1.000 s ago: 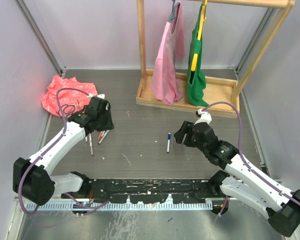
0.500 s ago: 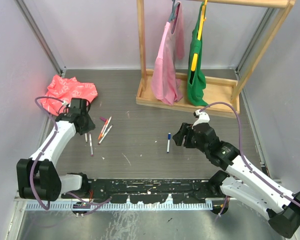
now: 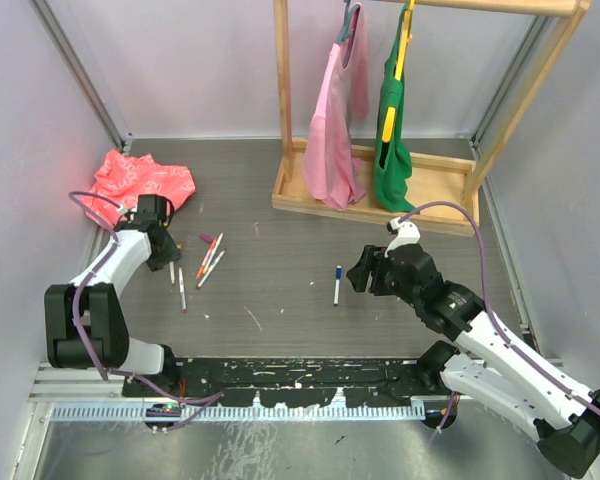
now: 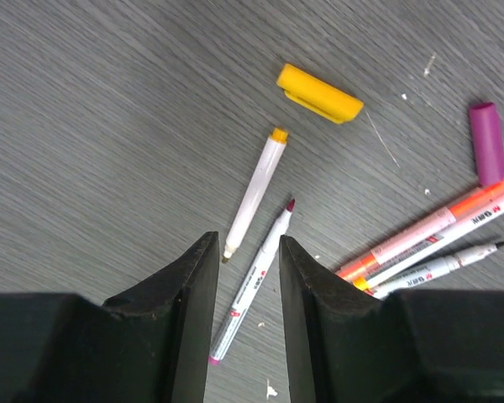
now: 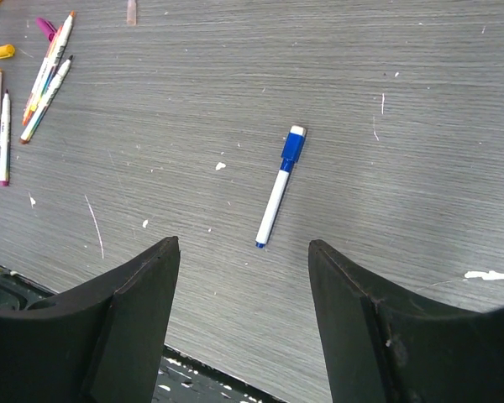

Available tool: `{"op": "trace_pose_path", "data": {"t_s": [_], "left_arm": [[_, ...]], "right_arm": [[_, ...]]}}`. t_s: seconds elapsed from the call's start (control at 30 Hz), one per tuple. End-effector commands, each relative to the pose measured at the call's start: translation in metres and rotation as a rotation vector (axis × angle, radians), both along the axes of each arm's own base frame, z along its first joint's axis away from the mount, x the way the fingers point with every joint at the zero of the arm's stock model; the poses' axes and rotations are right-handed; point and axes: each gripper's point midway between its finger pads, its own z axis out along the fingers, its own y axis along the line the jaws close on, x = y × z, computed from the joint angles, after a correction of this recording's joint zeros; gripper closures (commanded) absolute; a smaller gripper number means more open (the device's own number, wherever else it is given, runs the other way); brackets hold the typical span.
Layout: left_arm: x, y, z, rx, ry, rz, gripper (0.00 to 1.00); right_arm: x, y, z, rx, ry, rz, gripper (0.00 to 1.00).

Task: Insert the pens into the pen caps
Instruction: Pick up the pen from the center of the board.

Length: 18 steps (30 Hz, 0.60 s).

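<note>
In the left wrist view, a yellow cap (image 4: 319, 93) and a purple cap (image 4: 487, 143) lie loose on the table. A yellow-ended pen (image 4: 254, 191) and a pink-ended pen (image 4: 250, 285) lie uncapped side by side. Several more pens (image 4: 437, 243) are bunched to their right. My left gripper (image 4: 247, 239) is open with a narrow gap and holds nothing. It hovers above the pink-ended pen. In the top view it (image 3: 158, 240) is left of the pens (image 3: 209, 260). A blue pen (image 5: 279, 186) wearing its cap lies alone mid-table. My right gripper (image 5: 244, 243) is open wide and empty, just short of it.
A red crumpled bag (image 3: 135, 185) lies at the back left, close behind the left arm. A wooden rack (image 3: 380, 190) holding a pink and a green garment stands at the back right. Side walls close in the table.
My left arm has swung left from over the pen bunch, uncovering the pens. My right arm has barely moved. No pen or cap has shifted.
</note>
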Motion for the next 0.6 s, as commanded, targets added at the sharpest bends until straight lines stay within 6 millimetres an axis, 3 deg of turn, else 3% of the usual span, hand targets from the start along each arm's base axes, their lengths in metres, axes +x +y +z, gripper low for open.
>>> {"op": "trace_pose_path", "data": {"t_s": [0.0, 0.23, 0.57], "left_arm": [[0.015, 0.012, -0.004, 0.033, -0.019, 0.001, 0.65], [0.024, 0.013, -0.021, -0.047, -0.01, 0.001, 0.69], [0.022, 0.016, -0.042, -0.07, 0.036, 0.018, 0.75]], "right_arm": [[0.004, 0.002, 0.025, 0.044, -0.059, -0.001, 0.32], [0.002, 0.003, 0.024, 0.05, -0.053, 0.006, 0.32], [0.001, 0.002, 0.027, 0.052, -0.055, 0.005, 0.32]]}}
